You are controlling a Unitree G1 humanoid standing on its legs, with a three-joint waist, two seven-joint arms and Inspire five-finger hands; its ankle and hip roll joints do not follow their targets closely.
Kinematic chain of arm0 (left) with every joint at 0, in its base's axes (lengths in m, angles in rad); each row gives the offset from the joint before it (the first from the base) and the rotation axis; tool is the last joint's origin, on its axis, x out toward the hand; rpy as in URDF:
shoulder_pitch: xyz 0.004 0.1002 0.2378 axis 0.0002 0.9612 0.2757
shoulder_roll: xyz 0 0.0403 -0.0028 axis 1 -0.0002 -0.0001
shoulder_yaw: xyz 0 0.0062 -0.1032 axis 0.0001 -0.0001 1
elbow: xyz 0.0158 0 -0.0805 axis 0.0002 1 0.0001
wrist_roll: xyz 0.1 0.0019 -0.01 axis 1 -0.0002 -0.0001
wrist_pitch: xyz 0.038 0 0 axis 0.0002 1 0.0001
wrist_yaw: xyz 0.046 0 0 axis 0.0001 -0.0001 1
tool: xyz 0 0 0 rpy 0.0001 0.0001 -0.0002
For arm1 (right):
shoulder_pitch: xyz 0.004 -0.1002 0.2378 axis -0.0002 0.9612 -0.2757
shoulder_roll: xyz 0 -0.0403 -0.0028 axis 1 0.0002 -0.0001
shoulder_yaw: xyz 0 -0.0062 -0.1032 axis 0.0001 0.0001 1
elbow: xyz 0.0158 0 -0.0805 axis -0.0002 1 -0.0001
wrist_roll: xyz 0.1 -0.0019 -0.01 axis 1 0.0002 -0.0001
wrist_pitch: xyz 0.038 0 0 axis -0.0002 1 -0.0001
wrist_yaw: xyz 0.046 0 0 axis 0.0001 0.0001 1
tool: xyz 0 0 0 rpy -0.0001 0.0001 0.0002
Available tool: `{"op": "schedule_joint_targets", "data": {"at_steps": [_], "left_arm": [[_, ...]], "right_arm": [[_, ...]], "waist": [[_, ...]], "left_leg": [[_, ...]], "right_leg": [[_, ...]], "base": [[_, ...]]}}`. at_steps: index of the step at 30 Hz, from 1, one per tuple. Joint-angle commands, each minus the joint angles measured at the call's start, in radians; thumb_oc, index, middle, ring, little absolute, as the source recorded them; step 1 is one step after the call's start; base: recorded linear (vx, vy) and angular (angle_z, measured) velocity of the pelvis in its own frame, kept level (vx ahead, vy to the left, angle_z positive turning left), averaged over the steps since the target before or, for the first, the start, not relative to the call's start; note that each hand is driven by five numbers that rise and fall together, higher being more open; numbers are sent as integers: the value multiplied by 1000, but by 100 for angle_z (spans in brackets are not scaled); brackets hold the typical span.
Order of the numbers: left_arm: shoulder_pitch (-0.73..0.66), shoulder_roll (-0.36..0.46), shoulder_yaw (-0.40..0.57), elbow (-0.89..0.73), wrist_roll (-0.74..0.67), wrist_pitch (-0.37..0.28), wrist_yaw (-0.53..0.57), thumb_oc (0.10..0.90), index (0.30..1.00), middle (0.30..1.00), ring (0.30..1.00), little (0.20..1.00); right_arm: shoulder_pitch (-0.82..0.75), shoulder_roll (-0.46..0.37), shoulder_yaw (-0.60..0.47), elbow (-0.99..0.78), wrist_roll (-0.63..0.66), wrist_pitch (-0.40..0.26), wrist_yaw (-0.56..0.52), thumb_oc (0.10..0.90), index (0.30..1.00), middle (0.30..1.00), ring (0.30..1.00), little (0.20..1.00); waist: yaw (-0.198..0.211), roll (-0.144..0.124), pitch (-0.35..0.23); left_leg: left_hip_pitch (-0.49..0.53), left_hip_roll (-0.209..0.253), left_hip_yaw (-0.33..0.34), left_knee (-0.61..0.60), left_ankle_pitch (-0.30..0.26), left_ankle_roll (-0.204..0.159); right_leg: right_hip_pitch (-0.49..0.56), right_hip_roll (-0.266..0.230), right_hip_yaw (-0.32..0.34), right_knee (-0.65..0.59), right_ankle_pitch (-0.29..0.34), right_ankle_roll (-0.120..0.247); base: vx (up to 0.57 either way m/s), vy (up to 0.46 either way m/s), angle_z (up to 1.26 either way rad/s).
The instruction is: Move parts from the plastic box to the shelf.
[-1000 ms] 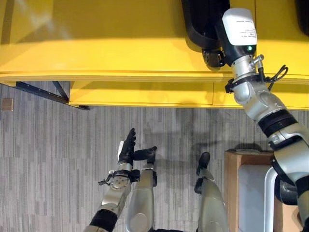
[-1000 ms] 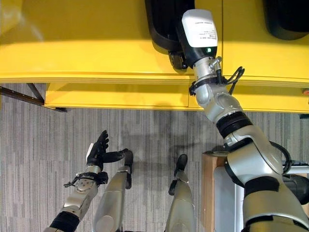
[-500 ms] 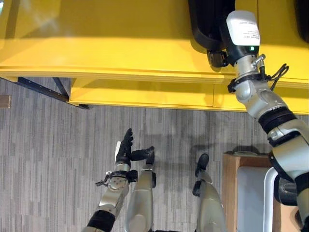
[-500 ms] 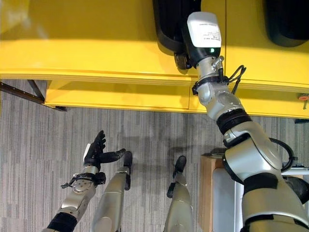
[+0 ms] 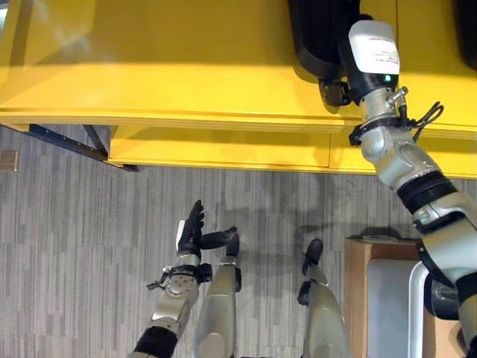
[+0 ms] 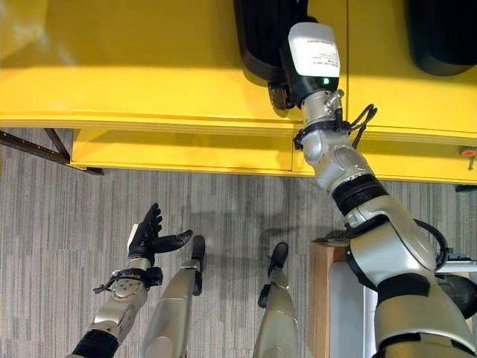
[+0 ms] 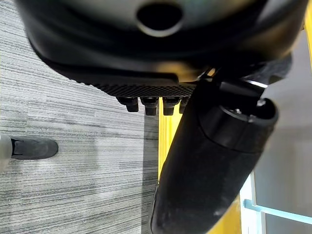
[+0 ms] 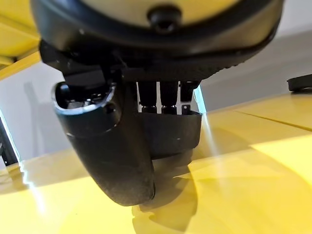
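The right hand [image 6: 279, 93] seems to be letting go of the black part [image 6: 261, 37] on the yellow shelf [image 6: 134, 67]; the left hand [image 6: 149, 235] hangs relaxed above the grey floor [image 6: 59, 224].

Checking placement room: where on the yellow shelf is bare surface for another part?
The yellow shelf is bare to the robot's left of the black part. It is crowded on the right, where the right hand meets that part and another dark part lies.

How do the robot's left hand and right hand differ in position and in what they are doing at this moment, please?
The left hand hangs low over the grey carpet, while the right hand reaches up over the yellow shelf. The left hand is open and holds nothing; the right hand's fingers are opening to let go of a black part lying on the shelf. Both are dark hands on silver-grey arms.
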Motion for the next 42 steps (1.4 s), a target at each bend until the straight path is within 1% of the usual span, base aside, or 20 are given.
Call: {"op": "schedule_joint_targets", "data": {"at_steps": [1, 4, 5, 11, 17, 25, 29, 42], "left_arm": [[3, 26, 23, -97, -2, -84, 21, 900, 1000, 1000, 1000, 1000], [6, 30, 28, -99, 0, -84, 23, 900, 1000, 1000, 1000, 1000], [9, 37, 33, -102, 3, -81, 23, 900, 1000, 1000, 1000, 1000], [16, 40, 38, -107, 2, -79, 25, 900, 1000, 1000, 1000, 1000], [20, 47, 40, -105, 5, -77, 24, 900, 1000, 1000, 1000, 1000], [29, 49, 51, -106, 6, -77, 26, 900, 1000, 1000, 1000, 1000], [28, 49, 54, -100, 9, -76, 29, 900, 1000, 1000, 1000, 1000], [29, 52, 60, -96, 20, -65, 28, 900, 1000, 1000, 1000, 1000]], "right_arm": [[-53, -85, -3, -19, -56, 5, -4, 900, 1000, 1000, 1000, 1000], [-38, -94, -29, -81, -69, 6, -3, 900, 1000, 1000, 1000, 1000], [-21, -95, -53, -135, -83, 10, -1, 900, 1000, 1000, 1000, 1000], [-18, -100, -64, -180, -102, 10, 8, 900, 1000, 1000, 1000, 1000], [-37, -107, -53, -193, -105, 9, 11, 900, 1000, 1000, 1000, 1000], [-22, -108, -77, -247, -115, 5, 12, 900, 1000, 1000, 1000, 1000], [1, -105, -116, -304, -116, 1, 5, 900, 1000, 1000, 1000, 1000], [60, -113, -195, -444, -148, -1, 0, 900, 1000, 1000, 1000, 1000]], "waist": [[17, 10, 39], [15, 4, 39], [14, -2, 39], [11, -12, 39], [11, -16, 39], [8, -22, 39], [5, -24, 39], [0, -29, 39]], "left_leg": [[71, 64, -45, 43, -144, -35], [78, 66, -47, 38, -142, -36], [87, 70, -49, 31, -139, -38], [94, 72, -52, 32, -138, -39], [108, 74, -50, 20, -135, -40], [135, 78, -46, 12, -134, -40], [153, 78, -44, 6, -133, -41], [217, 81, -40, -10, -136, -39]], "right_leg": [[75, -42, 34, 67, -70, 21], [80, -41, 33, 68, -71, 21], [88, -39, 32, 66, -72, 21], [95, -35, 29, 69, -71, 21], [105, -33, 28, 68, -72, 21], [127, -29, 27, 66, -72, 21], [142, -29, 25, 64, -73, 21], [200, -28, 26, 58, -78, 20]], "base": [[-12, -3, -5], [0, 0, 0], [0, 0, 0], [0, 0, 0], [0, 0, 0], [0, 0, 0], [0, 0, 0], [0, -1, -2]]}}
